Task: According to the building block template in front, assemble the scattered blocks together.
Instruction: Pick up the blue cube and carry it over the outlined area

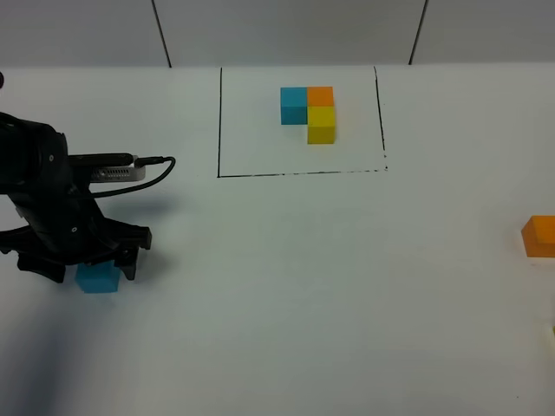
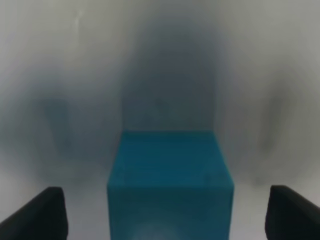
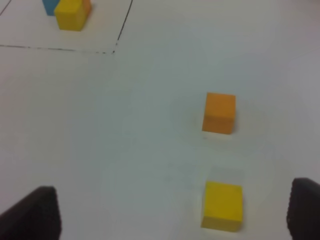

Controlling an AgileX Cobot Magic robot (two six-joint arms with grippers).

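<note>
The template (image 1: 309, 113) is a tight L of blue, orange and yellow cubes inside a black drawn rectangle at the back middle; part of it shows in the right wrist view (image 3: 70, 12). My left gripper (image 1: 94, 270) is open and straddles the loose cyan-blue cube (image 1: 97, 280) at the left. In the left wrist view the cube (image 2: 170, 180) sits between the fingertips (image 2: 40, 215) with a gap on each side. The loose orange cube (image 1: 539, 236) lies at the right edge. My right gripper (image 3: 170, 212) is open and empty, short of the orange cube (image 3: 219, 113) and the loose yellow cube (image 3: 222, 205).
The black rectangle outline (image 1: 218, 121) marks off the template area on the white table. A dark cable (image 1: 156, 165) loops from the left arm. The right arm is outside the exterior high view.
</note>
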